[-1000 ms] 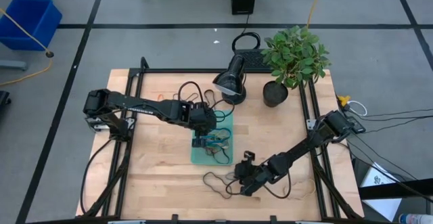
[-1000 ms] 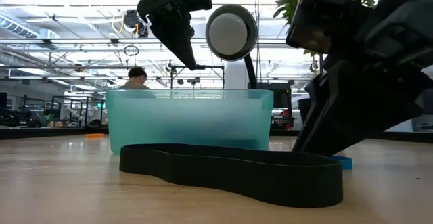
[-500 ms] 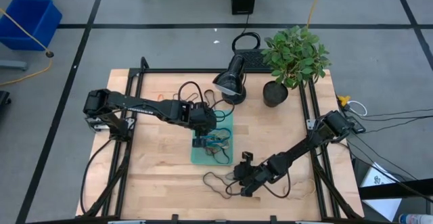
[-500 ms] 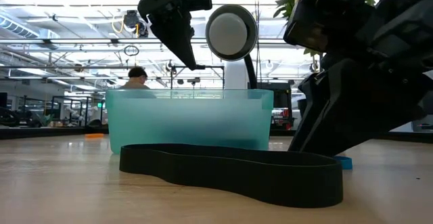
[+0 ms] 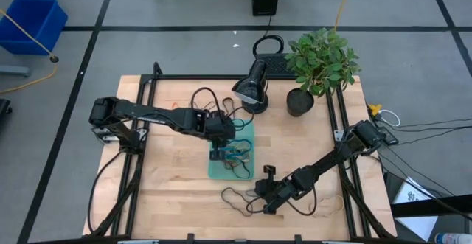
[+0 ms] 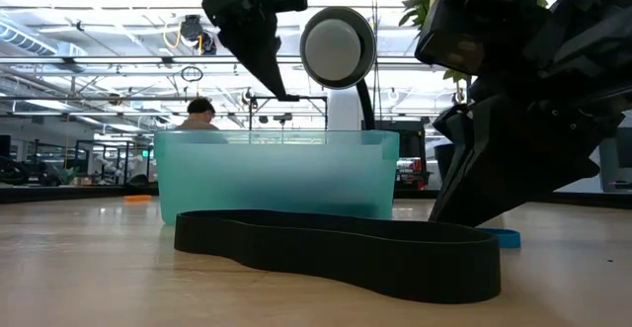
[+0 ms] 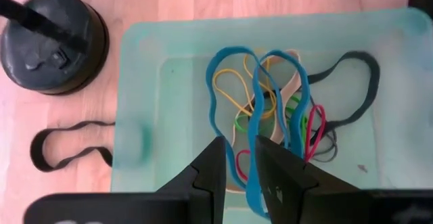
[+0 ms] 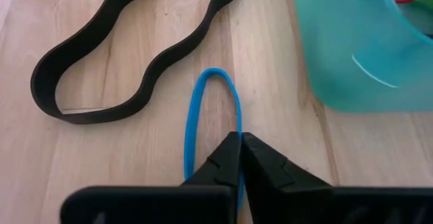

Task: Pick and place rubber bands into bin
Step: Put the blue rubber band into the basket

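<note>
The teal bin [image 5: 251, 137] stands mid-table and holds several rubber bands [image 7: 270, 109]: blue, yellow, green, red, tan and black. My left gripper [image 7: 240, 160] hovers above the bin [image 6: 276, 174], its fingers a narrow gap apart, touching nothing. In front of the bin a small blue rubber band [image 8: 213, 116] and a large black band [image 8: 101, 68] lie flat on the wood. My right gripper [image 8: 240, 141] is down at the table there, shut on the blue band [image 6: 499, 236]. My right gripper pinches one strand of the blue band's loop [image 8: 238, 124] between its two fingertips. The fingers slant down from the near right and lie along the strand. The band still lies flat on the table, its far bend [image 8: 215, 75] pointing away from the fingers.
A lamp [image 5: 251, 85] and a potted plant [image 5: 317, 63] stand at the table's far side. A second black band [image 7: 67, 143] lies on the wood beside the bin, near the lamp's base [image 7: 54, 41]. The large black band [image 5: 236, 197] lies just left of my right gripper [image 5: 254, 194].
My right gripper has rolled slightly and its fingers have drawn together at the blue band. The band stays on the table, and more of it shows in the low view.
</note>
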`<state>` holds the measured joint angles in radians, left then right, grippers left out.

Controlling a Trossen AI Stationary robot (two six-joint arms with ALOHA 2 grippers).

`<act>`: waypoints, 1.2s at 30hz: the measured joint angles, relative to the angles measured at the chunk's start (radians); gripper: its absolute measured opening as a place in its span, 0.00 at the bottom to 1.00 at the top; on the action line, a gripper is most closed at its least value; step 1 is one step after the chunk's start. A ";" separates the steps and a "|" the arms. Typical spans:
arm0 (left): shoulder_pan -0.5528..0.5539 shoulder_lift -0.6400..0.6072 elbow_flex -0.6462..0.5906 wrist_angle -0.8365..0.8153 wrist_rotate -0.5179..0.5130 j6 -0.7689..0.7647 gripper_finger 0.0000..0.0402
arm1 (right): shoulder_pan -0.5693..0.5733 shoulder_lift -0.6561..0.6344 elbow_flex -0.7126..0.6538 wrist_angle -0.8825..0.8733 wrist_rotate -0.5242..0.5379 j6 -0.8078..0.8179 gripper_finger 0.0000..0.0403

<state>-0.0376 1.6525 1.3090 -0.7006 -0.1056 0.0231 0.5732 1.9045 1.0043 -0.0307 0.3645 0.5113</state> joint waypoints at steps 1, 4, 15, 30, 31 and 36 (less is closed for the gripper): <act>0.000 -0.002 0.000 0.004 0.000 -0.001 0.22 | 0.000 0.000 0.000 -0.001 0.000 0.001 0.01; -0.003 -0.013 -0.001 -0.017 0.001 -0.008 0.22 | 0.000 0.000 0.000 -0.002 -0.001 0.003 0.01; -0.047 -0.059 0.000 -0.044 0.004 -0.073 0.22 | 0.008 -0.158 -0.007 -0.269 -0.040 0.000 0.00; -0.158 -0.120 0.001 -0.092 0.009 -0.204 0.22 | -0.106 -0.424 -0.003 -0.258 0.157 -0.387 0.00; -0.165 -0.120 0.002 -0.085 0.010 -0.215 0.22 | -0.127 -0.428 -0.003 -0.256 0.155 -0.403 0.00; -0.208 -0.118 0.002 -0.091 0.010 -0.276 0.22 | -0.248 -0.430 -0.003 -0.141 0.012 -0.463 0.00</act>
<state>-0.2456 1.5341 1.3106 -0.7919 -0.0961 -0.2532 0.3247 1.4742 1.0012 -0.1718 0.3761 0.0484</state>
